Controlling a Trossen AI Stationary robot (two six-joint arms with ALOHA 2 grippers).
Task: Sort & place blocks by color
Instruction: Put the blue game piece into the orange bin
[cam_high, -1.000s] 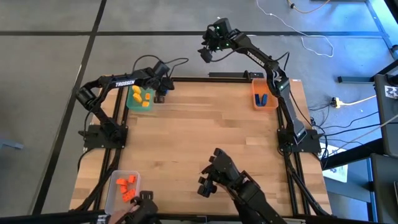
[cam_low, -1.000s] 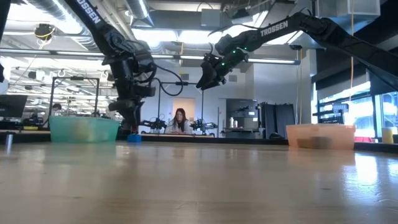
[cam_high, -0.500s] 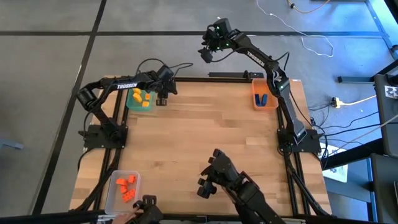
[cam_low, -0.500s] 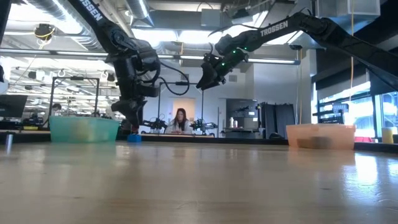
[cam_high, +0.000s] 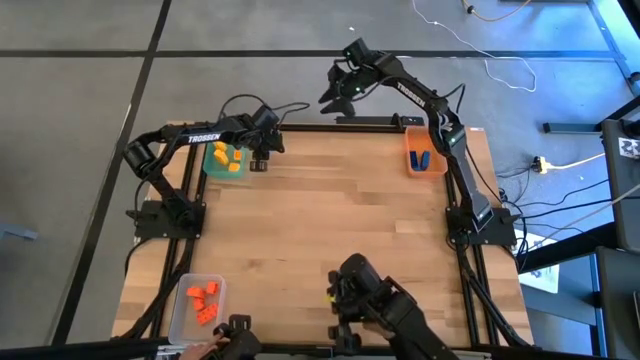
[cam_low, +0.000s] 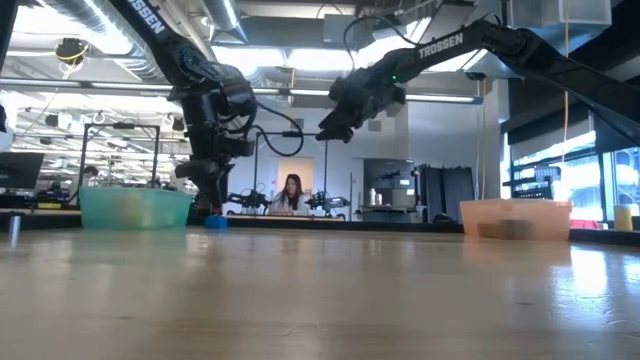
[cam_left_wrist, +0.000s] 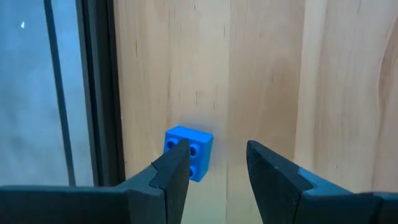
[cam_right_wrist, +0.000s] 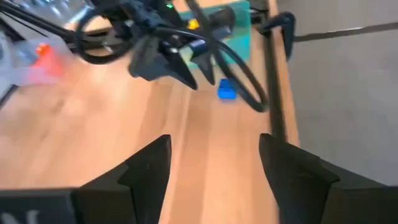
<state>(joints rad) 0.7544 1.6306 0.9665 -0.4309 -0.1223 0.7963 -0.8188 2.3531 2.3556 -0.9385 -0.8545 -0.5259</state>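
Blue block (cam_left_wrist: 188, 152) partly hidden behind my left end effector (cam_left_wrist: 217, 163), whose dark wedge fingers stand apart and grasp nothing; it sits on the wooden worktop (cam_high: 330, 210) at the far edge rail, just beside the green bin (cam_high: 224, 158) of yellow blocks (cam_high: 227, 155). My right end effector (cam_high: 334, 92) hangs released beyond that edge. Open plank surface mid-worktop. Orange bin (cam_high: 424, 152) contents hard to make out; clear bin (cam_high: 196, 303) has orange-red blocks (cam_high: 203, 299).

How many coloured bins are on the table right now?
3: green plastic bin at the far-left corner, orange plastic bin at the far-right corner, clear plastic bin at the near-left corner. None seems hidden.
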